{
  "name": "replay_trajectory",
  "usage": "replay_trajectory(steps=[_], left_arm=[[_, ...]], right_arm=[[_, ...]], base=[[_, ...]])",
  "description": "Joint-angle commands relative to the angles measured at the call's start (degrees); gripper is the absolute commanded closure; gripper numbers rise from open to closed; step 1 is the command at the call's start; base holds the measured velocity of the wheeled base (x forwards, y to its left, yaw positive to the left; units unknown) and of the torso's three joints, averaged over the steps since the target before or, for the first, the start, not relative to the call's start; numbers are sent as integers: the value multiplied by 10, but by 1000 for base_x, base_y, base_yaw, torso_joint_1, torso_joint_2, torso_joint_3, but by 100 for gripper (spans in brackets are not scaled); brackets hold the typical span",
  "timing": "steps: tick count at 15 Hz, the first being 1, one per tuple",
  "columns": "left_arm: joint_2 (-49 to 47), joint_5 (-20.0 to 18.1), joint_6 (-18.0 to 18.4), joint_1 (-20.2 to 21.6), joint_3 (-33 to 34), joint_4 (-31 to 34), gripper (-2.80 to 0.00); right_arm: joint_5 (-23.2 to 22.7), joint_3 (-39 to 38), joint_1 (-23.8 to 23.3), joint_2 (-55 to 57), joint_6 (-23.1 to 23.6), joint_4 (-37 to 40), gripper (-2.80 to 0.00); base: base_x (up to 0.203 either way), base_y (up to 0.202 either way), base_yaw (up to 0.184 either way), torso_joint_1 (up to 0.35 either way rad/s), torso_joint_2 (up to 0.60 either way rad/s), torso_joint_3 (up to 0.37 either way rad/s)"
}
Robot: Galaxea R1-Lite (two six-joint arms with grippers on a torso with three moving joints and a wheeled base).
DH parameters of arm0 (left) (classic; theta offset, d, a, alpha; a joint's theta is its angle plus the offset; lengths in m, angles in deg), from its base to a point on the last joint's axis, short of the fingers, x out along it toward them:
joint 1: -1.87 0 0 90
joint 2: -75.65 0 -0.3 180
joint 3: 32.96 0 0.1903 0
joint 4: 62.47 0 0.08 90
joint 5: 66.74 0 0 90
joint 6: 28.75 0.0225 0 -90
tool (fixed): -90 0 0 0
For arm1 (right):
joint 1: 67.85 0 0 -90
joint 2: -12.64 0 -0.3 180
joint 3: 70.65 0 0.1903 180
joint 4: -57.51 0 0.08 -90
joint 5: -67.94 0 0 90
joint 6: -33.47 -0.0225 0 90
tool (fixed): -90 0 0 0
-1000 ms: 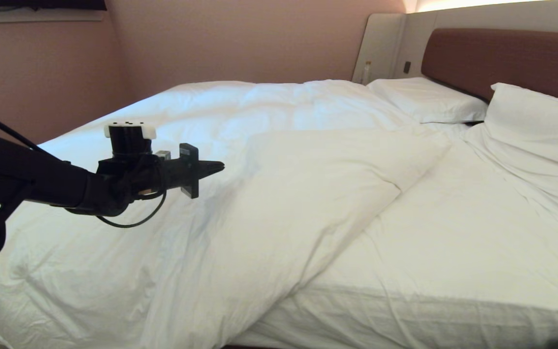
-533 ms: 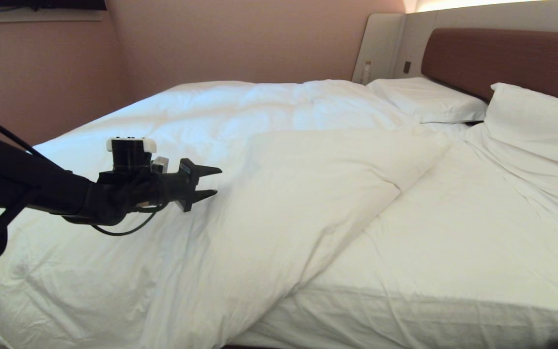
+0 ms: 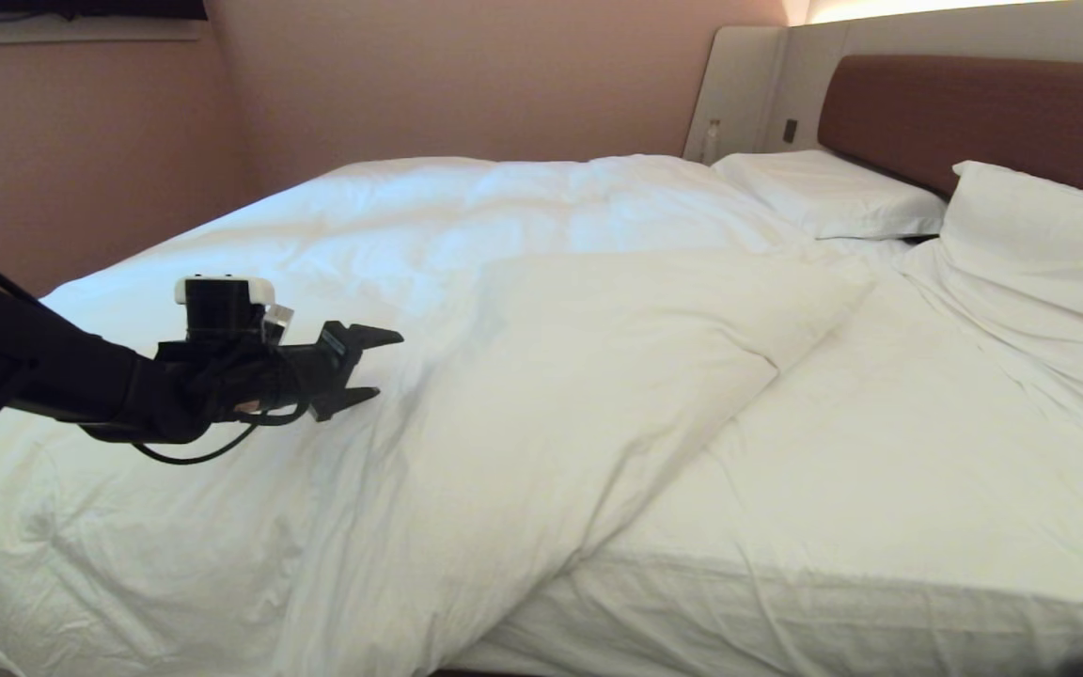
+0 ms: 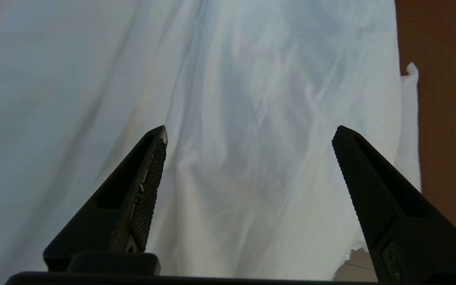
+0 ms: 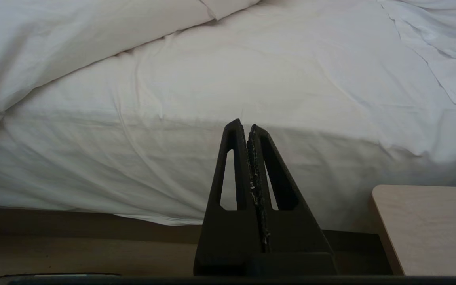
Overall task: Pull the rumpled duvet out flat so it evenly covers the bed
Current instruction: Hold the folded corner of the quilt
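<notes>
The white puffy duvet lies rumpled over the left and far part of the bed, one corner folded back on itself so the sheeted mattress on the right is bare. My left gripper hovers just above the duvet's left part, open, nothing between its fingers; the left wrist view shows creased duvet cloth beyond the spread jaws of that gripper. My right gripper is shut and empty, parked low in front of the mattress side, outside the head view.
Two white pillows lie against the brown headboard. A pink wall runs along the far side. A light wooden surface stands beside the right gripper, near the tan bed base.
The left gripper went from shut to open, rolled at the wrist, and sank a little toward the duvet while drifting back left. The duvet has not shifted.
</notes>
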Motion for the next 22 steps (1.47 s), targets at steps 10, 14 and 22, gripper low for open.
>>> replay_trajectory(steps=[10,14,22], left_arm=[[-3,8,14,-36,12,-1,-280],[13,40,43,-10,11,-2,-280],[-11,41,63,25,2,-2,-280]], right_arm=[[0,0,0,0,0,0,0],[0,0,0,0,0,0,0],[0,0,0,0,0,0,0]], base=[[0,0,0,0,0,0],[0,0,0,0,0,0],[0,0,0,0,0,0]])
